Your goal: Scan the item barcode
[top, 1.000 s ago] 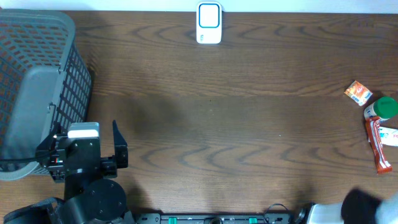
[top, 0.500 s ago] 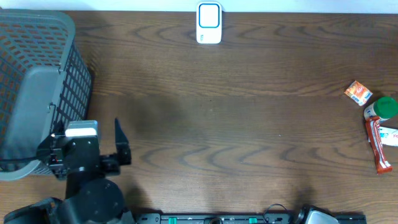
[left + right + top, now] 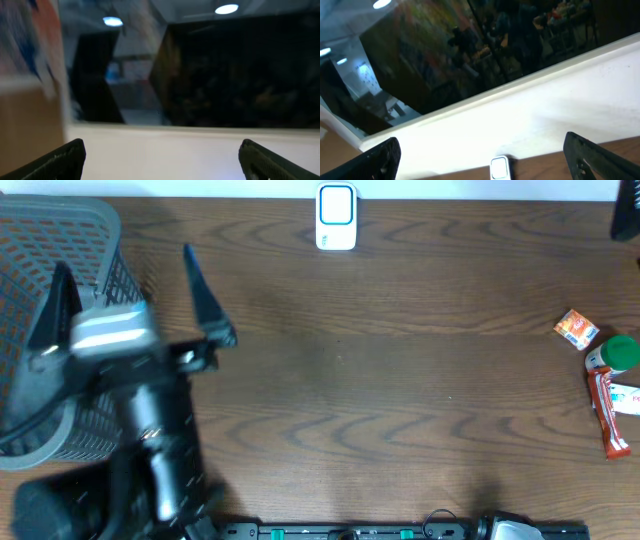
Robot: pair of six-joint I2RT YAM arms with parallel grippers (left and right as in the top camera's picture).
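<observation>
Small items lie at the table's right edge: an orange box [image 3: 576, 329], a green-capped bottle [image 3: 615, 355] and a red wrapped bar [image 3: 607, 415]. A white scanner with a blue frame [image 3: 336, 217] stands at the far middle edge and shows again as the scanner [image 3: 500, 167] low in the right wrist view. My left gripper [image 3: 125, 262] is raised over the basket's right side, open and empty. In its own view the left gripper [image 3: 162, 165] faces a white wall and dark windows. My right gripper [image 3: 485, 157] is open and empty, looking toward the scanner from afar. No barcode shows.
A grey mesh basket [image 3: 40, 260] fills the far left corner, partly behind my left arm. A dark shape [image 3: 628, 220] pokes in at the top right corner. A black rail [image 3: 350, 530] runs along the near edge.
My left arm has swung up and away from the near edge, its gripper now over the basket's side. The dark shape at the bottom right of the overhead view has gone.
</observation>
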